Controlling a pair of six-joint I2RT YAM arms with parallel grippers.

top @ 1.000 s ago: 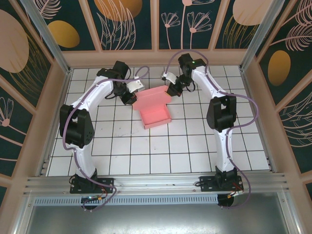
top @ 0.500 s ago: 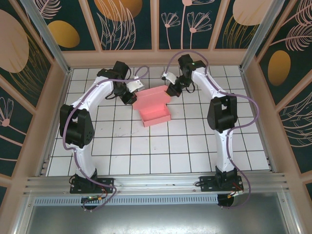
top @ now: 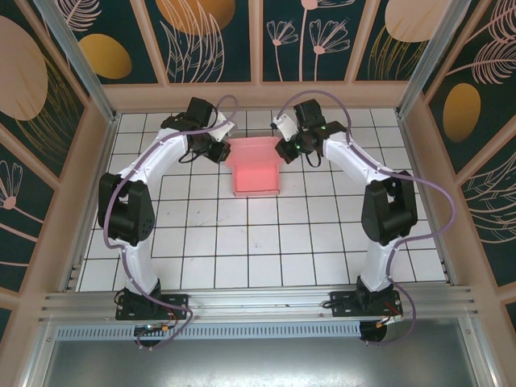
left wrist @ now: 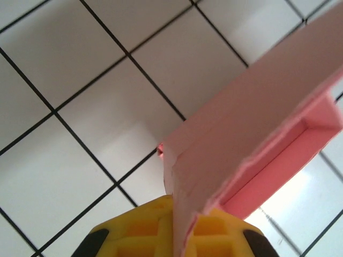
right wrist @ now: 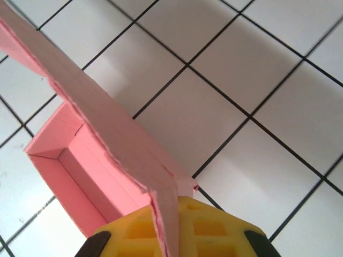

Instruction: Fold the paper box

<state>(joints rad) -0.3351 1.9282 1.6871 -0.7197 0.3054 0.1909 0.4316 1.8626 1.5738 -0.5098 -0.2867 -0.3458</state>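
The salmon-pink paper box [top: 254, 168] is held up between both arms at the back middle of the tiled table, squared to the tiles, with its far wall raised and its tray part toward me. My left gripper [top: 225, 150] is shut on the box's left side flap. My right gripper [top: 281, 151] is shut on the right side flap. In the left wrist view the card [left wrist: 252, 128] runs straight into the yellow jaws of the gripper [left wrist: 182, 235]. In the right wrist view the card [right wrist: 102, 128] is likewise pinched in the gripper [right wrist: 169, 235], the folded tray showing beside it.
The white tiled table [top: 266, 242] stretches toward the arm bases in front of the box. A low wooden wall [top: 258, 98] runs just behind the grippers, with side walls and metal posts [top: 423, 64] at the corners.
The box has turned from skewed to square with the tiles and shifted toward the back wall. Both grippers moved with it, and the right arm's elbow swung out to the right.
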